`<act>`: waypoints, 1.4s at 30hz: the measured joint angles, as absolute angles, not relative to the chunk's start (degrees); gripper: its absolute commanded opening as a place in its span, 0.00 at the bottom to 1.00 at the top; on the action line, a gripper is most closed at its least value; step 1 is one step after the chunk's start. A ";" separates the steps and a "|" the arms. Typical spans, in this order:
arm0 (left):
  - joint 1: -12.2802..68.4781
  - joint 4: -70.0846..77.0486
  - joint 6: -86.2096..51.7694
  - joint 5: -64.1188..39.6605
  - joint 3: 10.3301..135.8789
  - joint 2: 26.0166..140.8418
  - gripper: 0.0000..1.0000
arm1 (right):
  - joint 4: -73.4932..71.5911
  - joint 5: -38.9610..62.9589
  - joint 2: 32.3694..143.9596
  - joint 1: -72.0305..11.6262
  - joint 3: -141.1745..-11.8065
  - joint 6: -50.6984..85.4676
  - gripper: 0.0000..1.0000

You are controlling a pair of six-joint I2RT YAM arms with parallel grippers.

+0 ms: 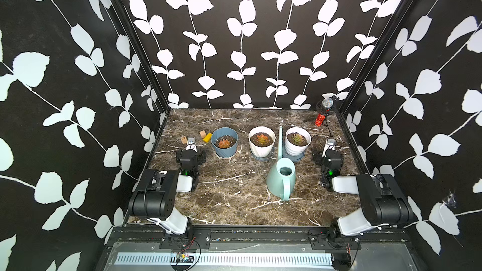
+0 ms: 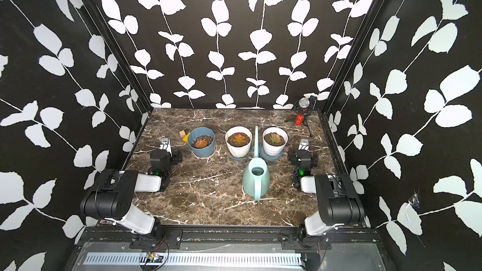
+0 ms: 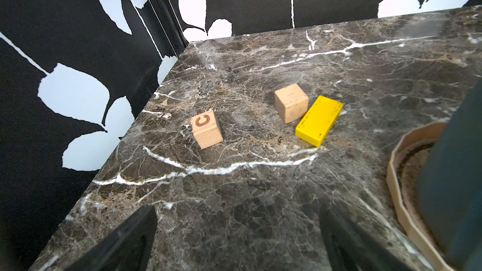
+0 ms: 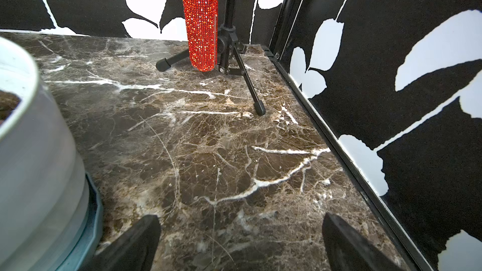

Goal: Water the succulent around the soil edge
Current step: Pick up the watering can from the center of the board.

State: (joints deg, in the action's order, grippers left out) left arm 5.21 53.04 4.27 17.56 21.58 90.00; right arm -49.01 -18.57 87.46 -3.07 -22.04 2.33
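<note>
Two robot arms sit low at opposite sides of a marbled surface (image 1: 234, 204), the left claw (image 3: 238, 212) and the right claw (image 4: 241, 217) both spread wide with nothing between the jaws. Between them a mint watering can (image 1: 273, 186) stands upright. Its handle (image 1: 286, 191) is turned toward the arms' bases, apparently so a claw can take it without reaching around. Its long spout (image 1: 280, 142) runs up between the two white pots. Behind it in a row are an orange succulent (image 1: 223, 142) in a blue pot (image 1: 217, 149), a reddish succulent (image 1: 261, 138) in a smooth white pot (image 1: 260, 149) and a green succulent (image 1: 297, 138) in a ribbed white pot (image 1: 297, 148); which is to be watered cannot be told. Each pot sits on a saucer, likely to catch run-off. The can lies nearer the right claw, off to that claw's left and closer to the robot, touching neither claw. The ribbed white pot stands just beside the right claw. A lettered block (image 3: 207, 129), a plain block (image 3: 290, 102) and a yellow block (image 3: 319, 119) lie ahead of the left claw. With the sequinned microphone (image 1: 322, 116) in the far corner, they look like bystanders.
</note>
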 measured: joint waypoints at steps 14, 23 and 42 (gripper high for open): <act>5.21 53.04 4.25 17.56 21.58 90.00 0.99 | -49.01 -18.57 87.44 -3.07 -22.04 2.33 1.00; 5.21 53.04 4.27 17.56 21.58 90.00 0.99 | -49.01 -18.57 87.44 -3.07 -22.04 2.33 1.00; 5.21 52.03 4.36 17.21 21.78 89.73 0.87 | -48.05 -19.03 87.29 -3.25 -22.22 2.35 1.00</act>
State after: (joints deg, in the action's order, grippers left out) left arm 5.21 52.03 4.36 17.21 21.78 89.73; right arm -48.05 -19.03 87.29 -3.25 -22.22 2.35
